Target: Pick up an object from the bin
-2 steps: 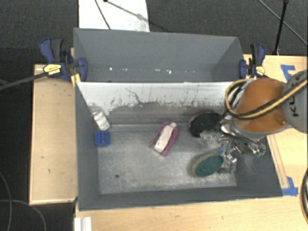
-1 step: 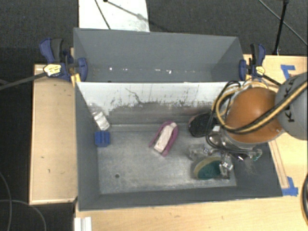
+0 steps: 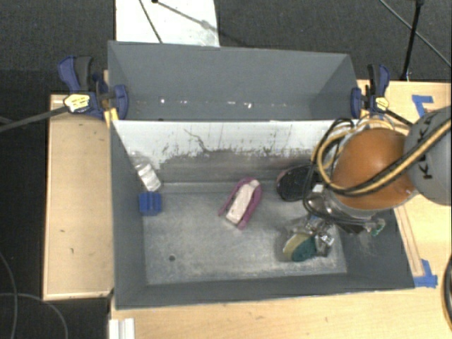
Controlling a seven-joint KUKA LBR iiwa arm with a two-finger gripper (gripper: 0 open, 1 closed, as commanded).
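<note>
My gripper (image 3: 316, 233) is low in the bin's front right corner, under the orange dome of the wrist. Right below its metal fingers lies a small teal and tan thing (image 3: 301, 248), touching or nearly touching the tips. Whether the fingers are round it is hidden by the gripper body. A flat black round thing (image 3: 293, 183) lies just behind the gripper, near the back wall.
A pink and white oblong thing (image 3: 241, 202) lies in the middle of the bin. At the left wall sit a blue block (image 3: 150, 203) and a small white and grey piece (image 3: 148, 177). The arm and its cables cover the bin's right side.
</note>
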